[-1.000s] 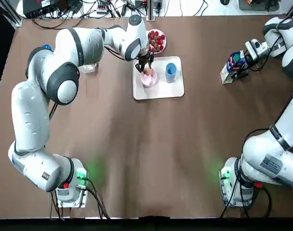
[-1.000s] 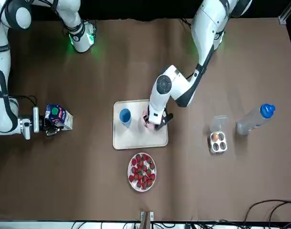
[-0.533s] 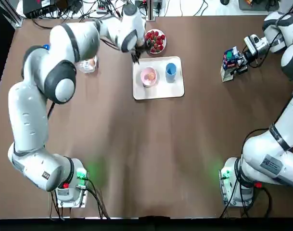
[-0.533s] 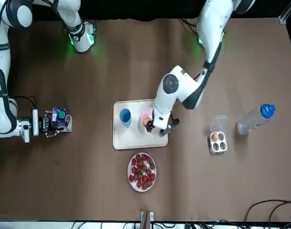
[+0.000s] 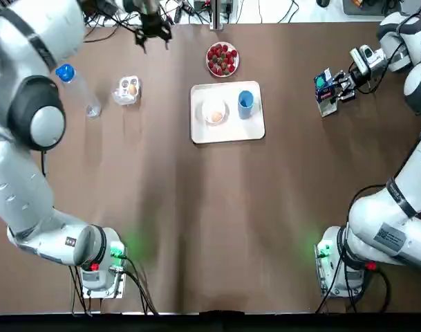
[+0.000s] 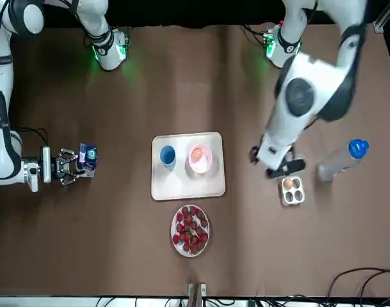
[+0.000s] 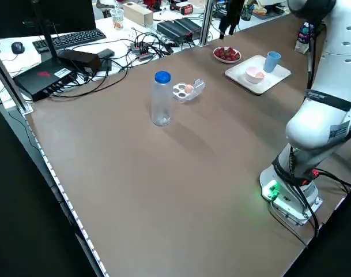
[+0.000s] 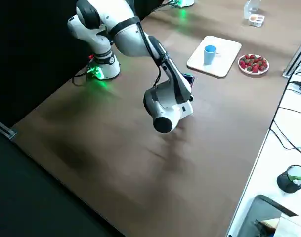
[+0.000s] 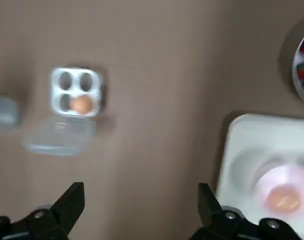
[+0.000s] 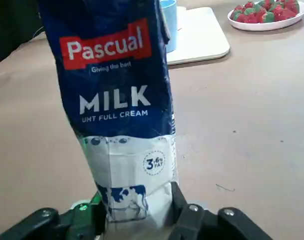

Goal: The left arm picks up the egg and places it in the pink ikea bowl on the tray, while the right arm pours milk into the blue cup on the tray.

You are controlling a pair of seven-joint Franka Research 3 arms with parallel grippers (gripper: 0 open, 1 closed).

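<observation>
The egg (image 5: 215, 115) lies in the pink bowl (image 6: 206, 166) on the tray (image 5: 227, 133), beside the blue cup (image 5: 245, 101). The left hand (image 9: 140, 192), fingers apart, hangs near the egg box (image 5: 127, 90). The right hand (image 10: 139, 212) clamps the milk carton (image 10: 117, 100), well apart from the tray.

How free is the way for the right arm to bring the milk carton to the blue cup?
Probably yes: bare table lies between the right pincer, shut on the milk carton, and the blue cup on the tray; the left pincer is far off.
</observation>
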